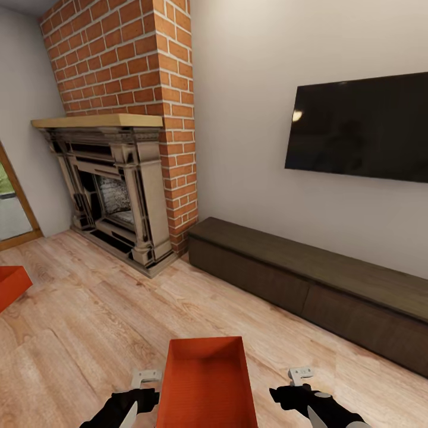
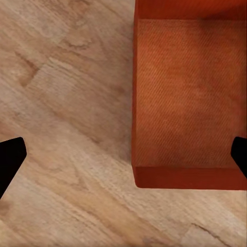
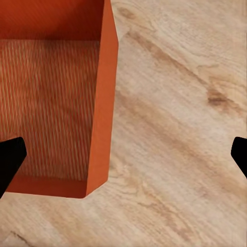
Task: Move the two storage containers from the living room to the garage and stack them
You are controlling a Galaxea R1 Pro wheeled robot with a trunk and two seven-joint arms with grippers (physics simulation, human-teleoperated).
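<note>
1. We find one bin [image 1: 207,383] on the wood floor [image 1: 89,309], between the left gripper [image 1: 144,380] and right gripper [image 1: 301,376].
2. Both grippers' jaws are spread, holding nothing.
3. A second bin [image 1: 10,285] sits far left.

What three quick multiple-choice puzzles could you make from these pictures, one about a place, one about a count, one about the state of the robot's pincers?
1. Where does the nearer storage container sit?
A. On the long dark cabinet
B. On the wood-plank floor between the two pincers
C. Inside the fireplace

2. How many orange-red containers show in the head view?
A. One
B. Two
C. Three

3. What are the pincers doing?
A. Both open, holding nothing
B. Left shut on the container
C. Right shut on the container

Answers:
1. B: it rests on the floor, with the left pincer and right pincer at its sides.
2. B: a second container sits at the left edge.
3. A: in both wrist views the fingers stand wide apart, clear of the walls.
</note>
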